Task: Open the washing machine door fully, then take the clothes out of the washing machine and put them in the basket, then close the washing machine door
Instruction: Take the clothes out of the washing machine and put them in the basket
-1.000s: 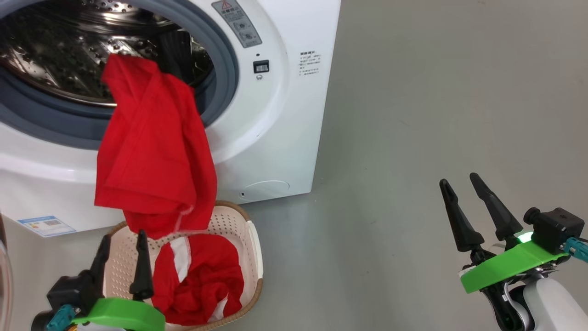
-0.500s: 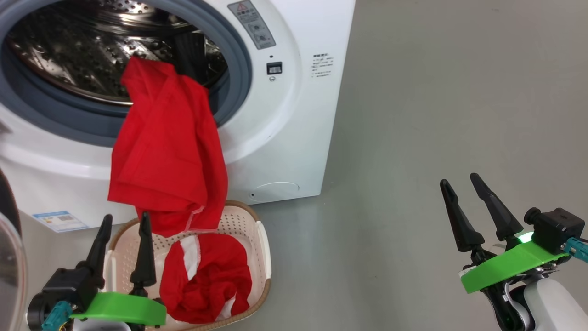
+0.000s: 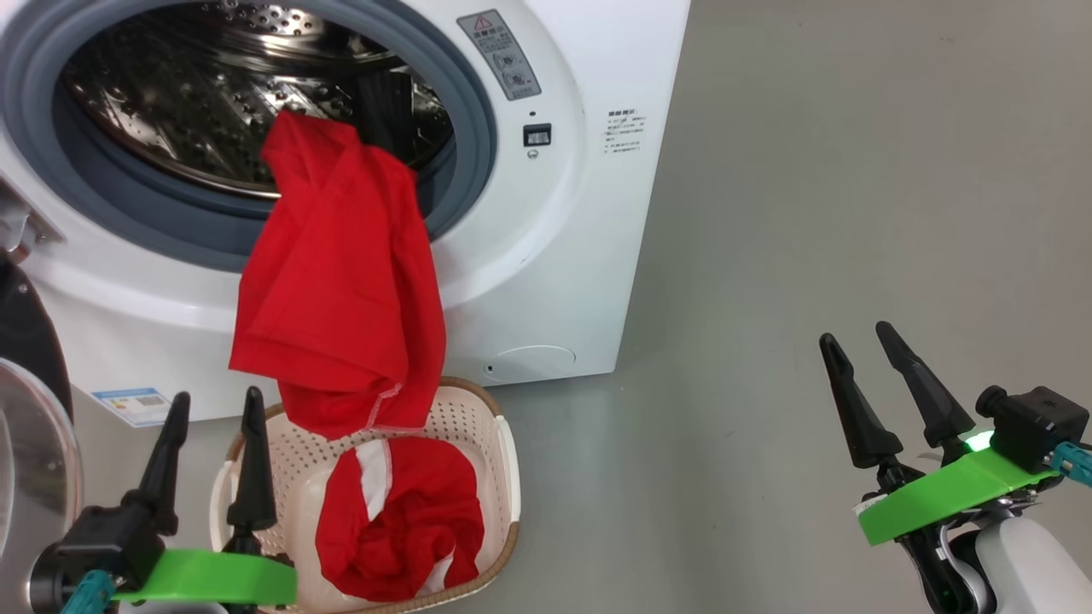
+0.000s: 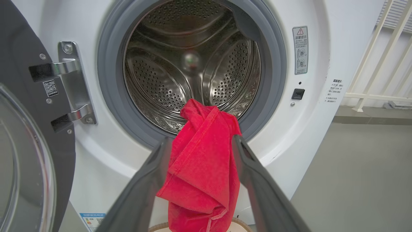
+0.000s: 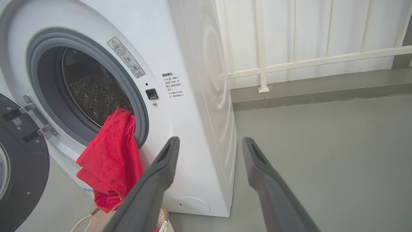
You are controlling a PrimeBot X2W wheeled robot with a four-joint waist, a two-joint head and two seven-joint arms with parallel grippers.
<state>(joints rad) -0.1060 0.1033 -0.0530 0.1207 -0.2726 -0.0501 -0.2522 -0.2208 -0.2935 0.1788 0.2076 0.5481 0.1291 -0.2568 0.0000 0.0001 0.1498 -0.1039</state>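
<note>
At the foot of the washing machine (image 3: 546,256): the head camera has swung over the last second and the whole picture slides right, so the machine and basket (image 3: 467,418) have not themselves moved. The washing machine door (image 3: 34,341) now edges in at far left, swung wide open.

Real change: the left gripper (image 3: 217,396) has drawn back from the basket. A second ago its fingers stood over the basket's inside; now they sit at and outside its left rim. Jaws spread wide, nothing between them. The right gripper (image 3: 855,333) is unchanged, low right over bare floor (image 3: 810,170), fingers apart, empty, well away from the machine.

Reading: one piece delivered, and the left arm looks to be resetting for the next pull. Door-opening done, unloading part-way, closing not begun.

The hanging garment (image 3: 341,281) is bright red, limp and creased. Its top is caught at the lip of the drum (image 3: 213,102), and it drapes over the blue-grey gasket (image 3: 128,226) and down the white front. The pale-stitched hem dangles just over the basket's back rim. Same drape as before. The left wrist view lines it up between the spread fingers, untouched.

The second garment (image 3: 401,520) lies crumpled in the basket, white panel showing.
</note>
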